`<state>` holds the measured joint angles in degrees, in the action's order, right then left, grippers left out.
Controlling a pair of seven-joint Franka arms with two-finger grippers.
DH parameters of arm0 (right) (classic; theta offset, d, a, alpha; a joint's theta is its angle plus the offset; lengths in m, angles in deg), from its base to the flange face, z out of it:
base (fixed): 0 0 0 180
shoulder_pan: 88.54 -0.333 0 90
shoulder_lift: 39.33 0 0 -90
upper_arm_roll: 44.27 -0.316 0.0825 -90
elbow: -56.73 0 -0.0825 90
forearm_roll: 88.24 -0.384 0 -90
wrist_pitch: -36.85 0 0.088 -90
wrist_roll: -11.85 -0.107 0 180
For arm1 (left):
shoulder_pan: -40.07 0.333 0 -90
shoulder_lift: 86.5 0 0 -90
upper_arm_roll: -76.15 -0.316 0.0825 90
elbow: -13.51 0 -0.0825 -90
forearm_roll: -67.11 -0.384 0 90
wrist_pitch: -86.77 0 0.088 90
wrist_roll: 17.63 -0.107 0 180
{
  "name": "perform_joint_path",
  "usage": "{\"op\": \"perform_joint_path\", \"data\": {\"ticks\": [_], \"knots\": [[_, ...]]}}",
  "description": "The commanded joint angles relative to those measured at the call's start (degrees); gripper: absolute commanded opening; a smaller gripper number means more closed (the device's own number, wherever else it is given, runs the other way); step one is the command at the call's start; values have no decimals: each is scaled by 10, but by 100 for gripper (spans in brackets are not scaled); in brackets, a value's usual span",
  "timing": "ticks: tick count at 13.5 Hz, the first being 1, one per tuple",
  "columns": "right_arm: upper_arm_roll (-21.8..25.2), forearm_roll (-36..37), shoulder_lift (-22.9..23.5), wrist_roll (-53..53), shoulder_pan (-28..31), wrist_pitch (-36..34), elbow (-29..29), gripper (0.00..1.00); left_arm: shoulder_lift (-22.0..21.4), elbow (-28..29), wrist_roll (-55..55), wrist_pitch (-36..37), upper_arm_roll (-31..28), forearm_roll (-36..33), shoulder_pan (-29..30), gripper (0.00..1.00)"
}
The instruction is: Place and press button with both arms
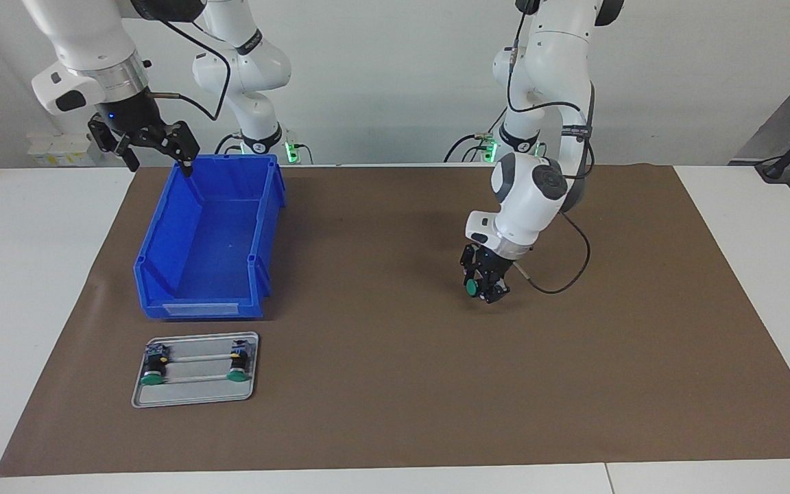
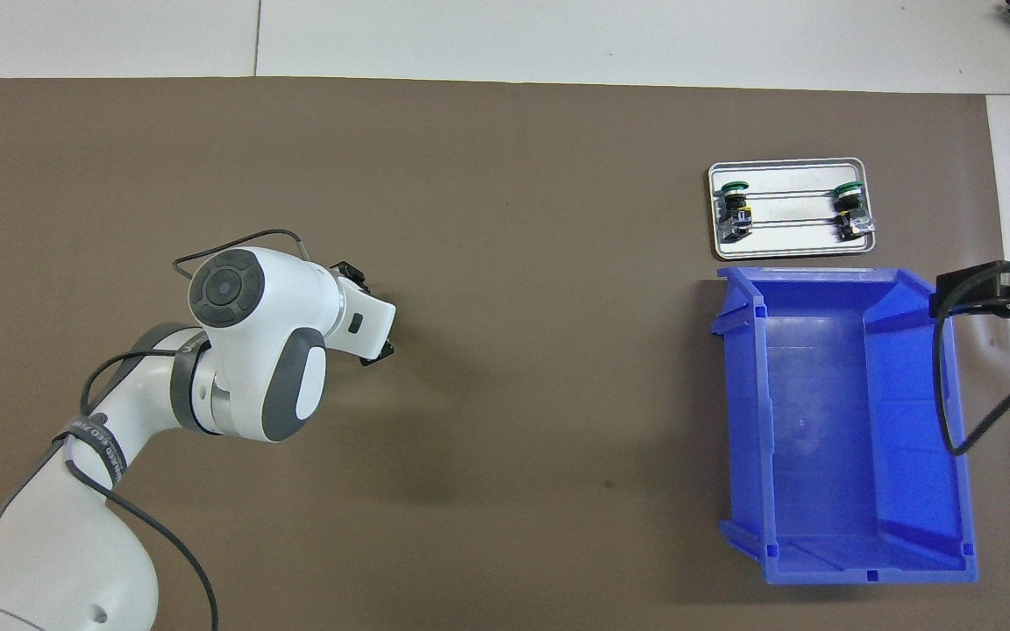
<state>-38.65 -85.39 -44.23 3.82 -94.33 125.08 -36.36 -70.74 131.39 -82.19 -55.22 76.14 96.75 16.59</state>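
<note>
Your tabletop (image 1: 395, 425) carries a brown mat filling most of the frame, and the blue bin (image 1: 210, 240) at centre-left of the facing view stands empty. If the bin is where the button belongs, you have a long carry across the middle of the frame, and any jolt on that run could loosen the grip.

The small metal tray (image 1: 195, 369) at lower left, just under the bin, holds two like buttons lying on their sides; a claw reaching there could knock one off its rails.

Your left claw (image 1: 485, 283), right of centre in the facing view and low over bare mat, is partly closed on the button (image 1: 470, 285), whose green cap pokes out sideways. Held by the body like that, it could twist or slip when set down, and land on its side, unpressable.

Your right claw (image 1: 155, 154), at upper left over the bin's corner, waits with its fingers spread wide, holding nothing.
</note>
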Motion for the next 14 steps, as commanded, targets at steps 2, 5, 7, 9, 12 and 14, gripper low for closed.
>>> {"op": "perform_joint_path", "data": {"ticks": [2, 5, 7, 9, 12, 14], "knots": [[-3, -9, -9, 12, 4, 6, -12, 100, -8, -9, -177, 72, 2, 210, 41, 0], [-3, -9, -9, 12, 4, 6, -12, 100, -24, 0, -247, 176, 4, 240, 103, 0], [-3, -9, -9, 12, 4, 6, -12, 100, -36, 11, -291, 240, 4, 272, 144, 0], [-3, -9, -9, 12, 4, 6, -12, 100, -42, 20, -309, 258, 4, 289, 158, 0], [-3, -9, -9, 12, 4, 6, -12, 100, -44, 23, -309, 264, 2, 289, 161, 0], [-3, -10, -9, 13, 4, 6, -12, 100, -49, 29, -318, 285, 4, 294, 179, 0]]}}
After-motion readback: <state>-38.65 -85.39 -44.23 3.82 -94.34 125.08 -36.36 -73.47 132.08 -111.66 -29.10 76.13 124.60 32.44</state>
